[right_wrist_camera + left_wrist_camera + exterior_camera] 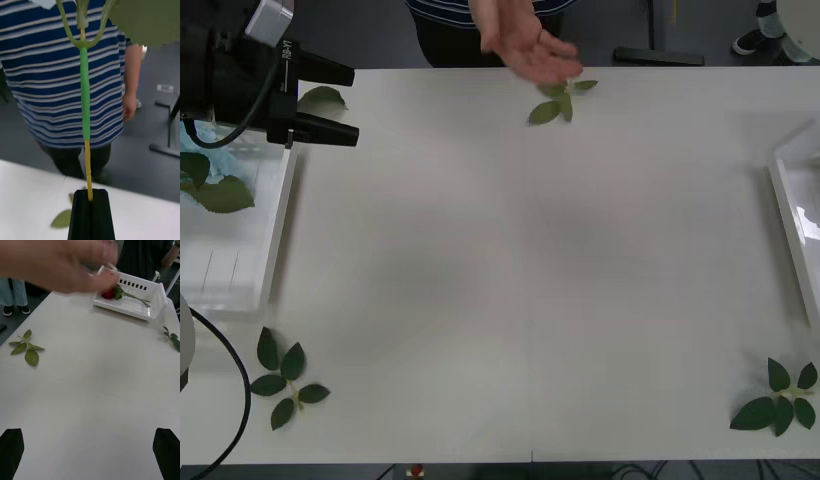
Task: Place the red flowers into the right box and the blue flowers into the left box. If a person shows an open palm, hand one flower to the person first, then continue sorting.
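White table | right gripper jaws pinching stem, bloom cut off | left gripper jaws spread

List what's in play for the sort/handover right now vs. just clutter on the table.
In play:
- person's open hand
- flower stem clamped in right gripper
- right box with red flower
- left box, blue flower in it
- left gripper, open

Clutter:
- loose leaf sprigs

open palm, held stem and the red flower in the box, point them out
open palm (532, 45): front view, middle of the hand
stem (85, 101): right wrist view, green wrapped length
red flower (108, 294): left wrist view, bloom
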